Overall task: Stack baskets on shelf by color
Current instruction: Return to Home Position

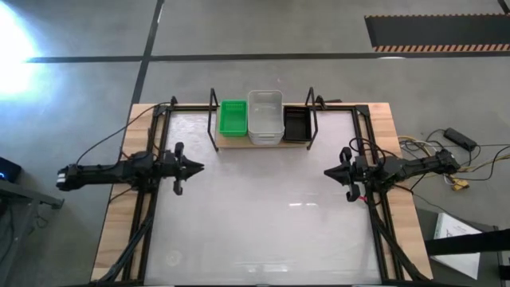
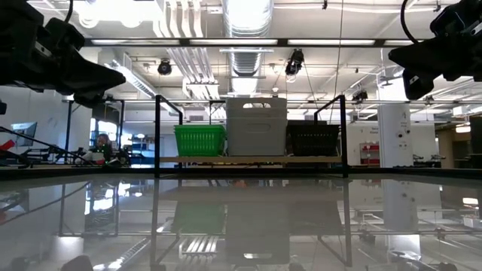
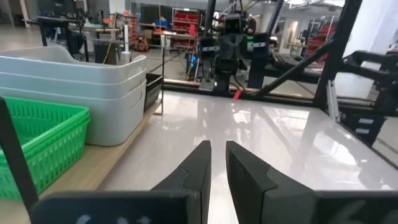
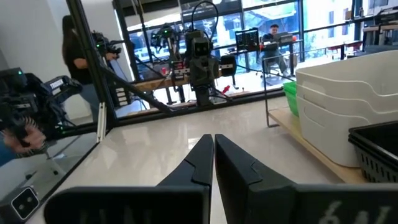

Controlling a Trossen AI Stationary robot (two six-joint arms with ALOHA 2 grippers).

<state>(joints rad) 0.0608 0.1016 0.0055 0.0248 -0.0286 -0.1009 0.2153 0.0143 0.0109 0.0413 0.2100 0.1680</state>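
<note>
- In front of the shelf (image 1: 263,143), the table (image 1: 263,231) lies open between both arms.
- Black wire uprights (image 1: 213,119) block the shelf's two ends.
- Green basket (image 1: 233,116), white stack (image 1: 265,116) and black basket (image 1: 296,123) fill the plank side by side.

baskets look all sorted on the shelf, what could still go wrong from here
1. The white stack stands tallest, well above the green baskets and black baskets beside it; a bump could tip it.
2. The stacks sit close together between the shelf uprights, so any regrasp may snag a neighbour.
3. The left gripper and right gripper point at each other across the table; moving inward together risks collision.
</note>
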